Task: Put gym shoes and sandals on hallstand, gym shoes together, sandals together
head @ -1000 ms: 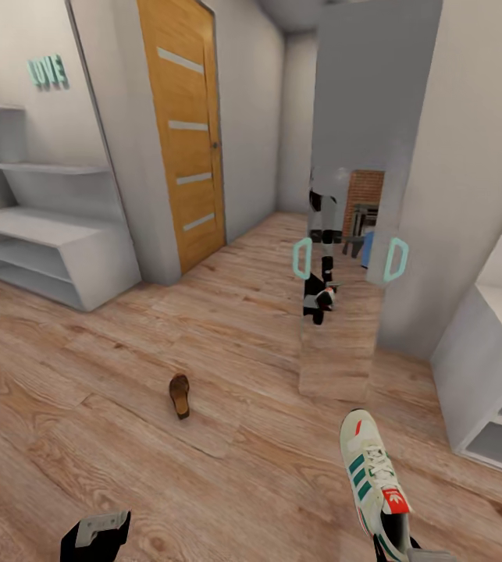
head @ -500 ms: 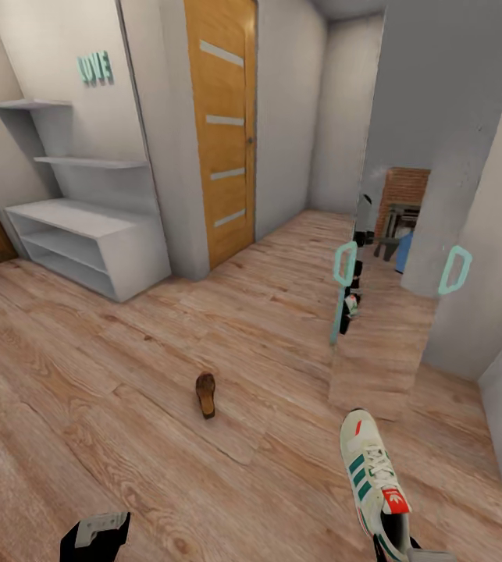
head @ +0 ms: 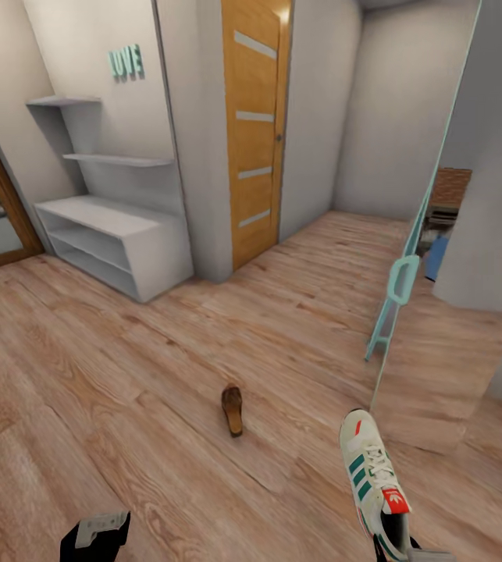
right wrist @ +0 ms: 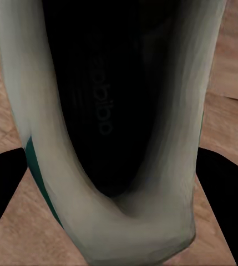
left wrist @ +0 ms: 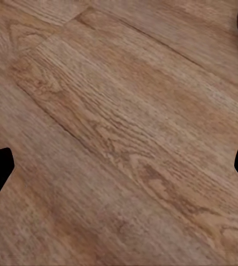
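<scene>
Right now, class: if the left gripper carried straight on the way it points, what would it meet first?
Most likely the bare corridor floor: the left gripper points down at the planks with nothing between. How far off is unclear.

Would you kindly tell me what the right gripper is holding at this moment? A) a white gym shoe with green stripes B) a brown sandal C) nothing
A: the right gripper grips the heel of the white gym shoe, while the sandal lies on the corridor floor.
</scene>
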{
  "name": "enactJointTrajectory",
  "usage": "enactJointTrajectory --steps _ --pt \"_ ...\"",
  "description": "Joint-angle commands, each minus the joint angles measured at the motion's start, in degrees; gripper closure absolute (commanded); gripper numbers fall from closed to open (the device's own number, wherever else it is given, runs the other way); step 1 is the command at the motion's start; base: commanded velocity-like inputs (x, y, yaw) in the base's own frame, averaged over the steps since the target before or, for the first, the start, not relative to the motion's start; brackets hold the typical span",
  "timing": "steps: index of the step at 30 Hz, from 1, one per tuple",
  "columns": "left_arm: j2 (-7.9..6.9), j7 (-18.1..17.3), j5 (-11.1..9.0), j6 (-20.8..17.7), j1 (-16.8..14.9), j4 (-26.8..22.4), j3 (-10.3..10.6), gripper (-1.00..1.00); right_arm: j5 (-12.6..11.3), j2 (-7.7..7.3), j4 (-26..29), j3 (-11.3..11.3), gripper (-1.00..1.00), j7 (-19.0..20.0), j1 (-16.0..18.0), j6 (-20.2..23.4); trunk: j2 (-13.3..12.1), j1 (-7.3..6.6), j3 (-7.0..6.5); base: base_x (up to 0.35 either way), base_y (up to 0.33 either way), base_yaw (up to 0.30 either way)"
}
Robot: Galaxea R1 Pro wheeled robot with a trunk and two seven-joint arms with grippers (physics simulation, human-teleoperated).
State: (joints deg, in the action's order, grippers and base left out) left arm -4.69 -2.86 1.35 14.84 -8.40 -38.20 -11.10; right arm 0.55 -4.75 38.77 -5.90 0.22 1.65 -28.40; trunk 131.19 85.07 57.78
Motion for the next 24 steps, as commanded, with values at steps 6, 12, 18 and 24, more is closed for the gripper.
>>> enactJointTrajectory --steps 6,12,18,24 --pt "0.03 -0.3 0.1 0.2 0.0 0.1 -0.2 -1.0 0.1 0.01 0.1 -0.1 1.0 0.1 0.0 -0.2 0.0 0.02 0.05 0.271 0.118 0.002" --pt "0.03 -0.3 0.1 0.2 0.0 0.1 -0.2 -1.0 0.1 -0.08 0.1 0.0 1.0 0.1 0.0 -0.2 0.0 0.02 0.05 0.275 0.072 0.0" --pt "0.03 -0.3 0.1 0.2 0.0 0.1 -0.2 -1.0 0.1 -0.08 0.1 0.0 1.0 0.1 0.0 -0.2 0.0 0.02 0.05 0.288 0.009 0.0" --pt "0.03 -0.3 0.1 0.2 0.0 0.1 -0.2 -1.0 0.1 -0.08 0.3 0.1 1.0 0.1 0.0 -0.2 0.0 0.02 0.05 0.266 0.001 0.0"
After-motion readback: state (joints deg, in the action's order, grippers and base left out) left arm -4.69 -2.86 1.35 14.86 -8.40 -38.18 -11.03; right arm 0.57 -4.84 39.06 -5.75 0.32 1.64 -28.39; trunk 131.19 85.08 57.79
